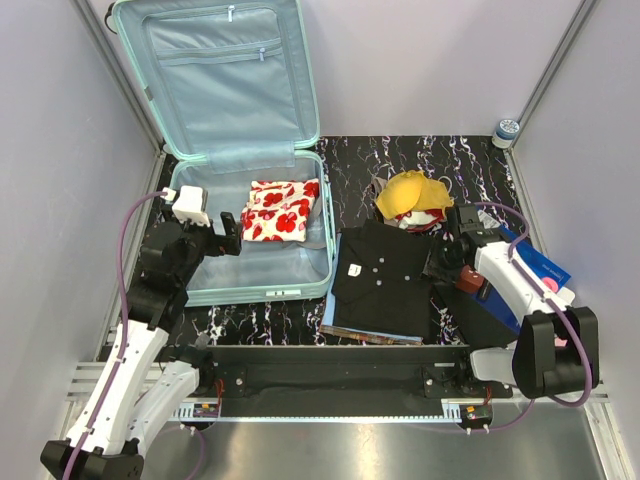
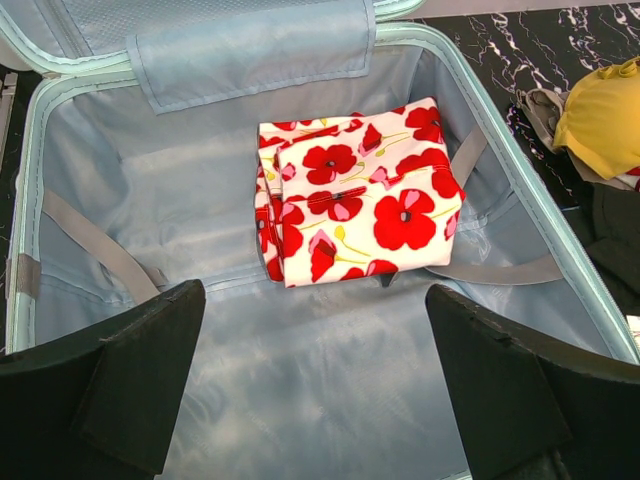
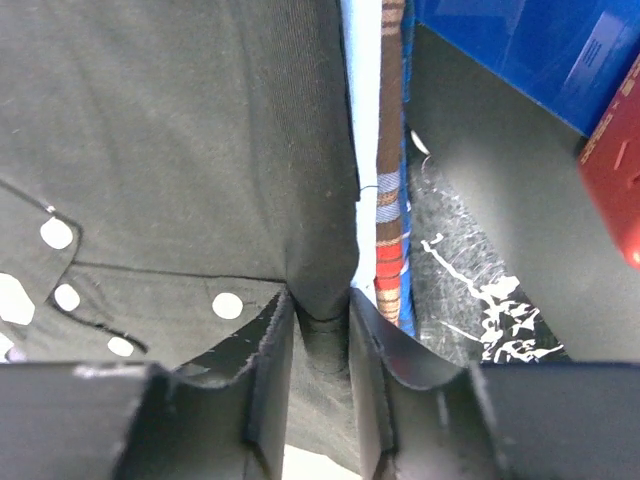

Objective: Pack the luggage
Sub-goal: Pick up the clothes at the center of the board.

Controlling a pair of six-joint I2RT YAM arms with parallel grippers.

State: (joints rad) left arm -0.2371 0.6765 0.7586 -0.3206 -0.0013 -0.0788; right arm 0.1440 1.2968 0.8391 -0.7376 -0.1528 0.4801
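Luggage (image 1: 262, 268) lies open at far left of the black marbled surface (image 1: 350, 165), lid propped upright against the back wall, pale teal lining showing; folded red-poppy cloth (image 1: 282, 210) sits inside the base, toward its far right corner, straps beside it. Left arm (image 1: 165, 265) hangs over the near left part of the base; its jaws are spread wide, fingers (image 2: 130, 370) well apart, nothing between them. Right arm (image 1: 510, 275) reaches down to the right edge of the black shirt (image 1: 385, 275); its jaws are pinched nearly together on a fold of that shirt's edge, fabric caught between the fingers (image 3: 270, 370). Shirt tops a stack just right of the luggage; pale blue and plaid layers show under it. Yellow cloth (image 1: 412, 193) lies behind the stack; blue box (image 1: 545, 265) at far right.
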